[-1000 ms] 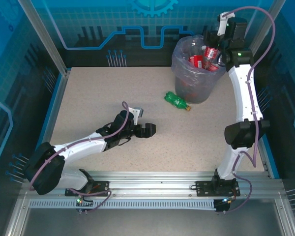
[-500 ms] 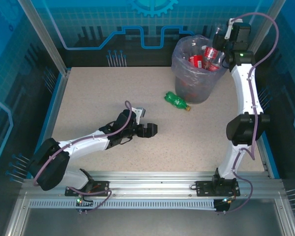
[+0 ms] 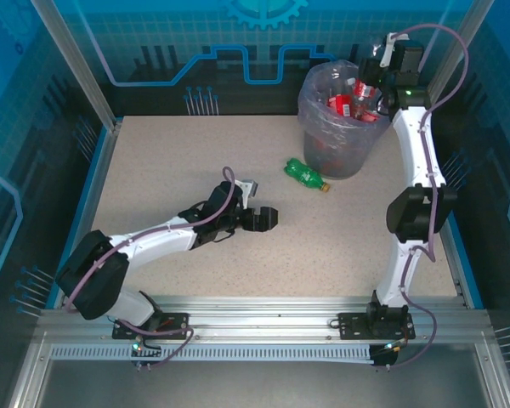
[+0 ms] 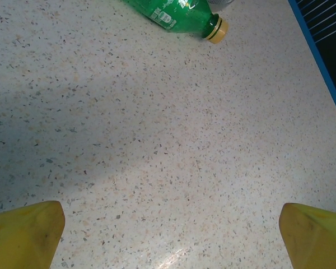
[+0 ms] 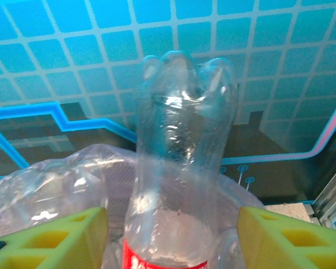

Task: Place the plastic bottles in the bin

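Fingers [image 5: 56, 238] of the right gripper [image 5: 172, 221] stand spread wide over the bin [image 3: 316, 127]. Between them the clear red-labelled bottle [image 5: 176, 145] sits base-up with a gap on each side, so we judge it let go rather than gripped. To finish this drop well, we would hold that spread until the bottle settles among the red-labelled bottles [image 3: 344, 104] in the lavender bag [image 5: 50, 179], then lift straight up clear of the rim. Our left gripper [image 4: 169, 224] hovers low over the speckled table [image 4: 157, 140], likewise spread and empty. The green bottle [image 4: 176, 12] lies on its side well ahead of its fingers, near the bin's foot.
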Motion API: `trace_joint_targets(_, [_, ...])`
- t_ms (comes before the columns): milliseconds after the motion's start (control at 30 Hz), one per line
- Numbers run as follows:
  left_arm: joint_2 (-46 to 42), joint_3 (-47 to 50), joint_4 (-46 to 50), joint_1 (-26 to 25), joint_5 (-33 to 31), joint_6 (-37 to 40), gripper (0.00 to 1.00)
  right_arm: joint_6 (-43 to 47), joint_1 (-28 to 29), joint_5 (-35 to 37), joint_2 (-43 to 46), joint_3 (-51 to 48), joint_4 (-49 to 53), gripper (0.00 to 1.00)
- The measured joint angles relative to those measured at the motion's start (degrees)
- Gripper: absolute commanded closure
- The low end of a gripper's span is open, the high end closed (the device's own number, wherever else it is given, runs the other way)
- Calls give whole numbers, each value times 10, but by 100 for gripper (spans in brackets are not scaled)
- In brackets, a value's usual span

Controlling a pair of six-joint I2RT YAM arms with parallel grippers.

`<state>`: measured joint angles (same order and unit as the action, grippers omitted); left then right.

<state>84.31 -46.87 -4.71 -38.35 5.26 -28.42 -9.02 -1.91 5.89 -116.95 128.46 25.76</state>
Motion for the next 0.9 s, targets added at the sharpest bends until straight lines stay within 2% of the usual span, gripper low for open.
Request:
trace_joint_targets(200, [26, -32, 14, 1, 0, 0, 1, 16, 13, -26, 132, -129, -5, 28])
trace_joint_targets(333, [35, -45, 15, 5, -1, -7, 1, 35, 37, -49, 259, -262, -24, 25])
trace_joint_targets(467, [35, -45, 15, 19, -1, -24, 1, 71, 92, -67, 386, -418, -44, 23])
trace_joint_targets(567, [35, -43, 15, 39, -1, -33, 1, 96, 146, -66, 441, -509, -43, 23])
trace_joint_targets(700, [24, -23, 15, 67, -1, -38, 1, 133, 224, -28, 444, -579, -40, 22])
trace_joint_targets(800, [10, -7, 15, 83, -1, -44, 1, 172, 295, 20, 411, -603, -41, 20])
trace_joint_targets(900, [-13, 11, 15, 88, -1, -47, 1, 215, 354, 78, 351, -609, -64, 14])
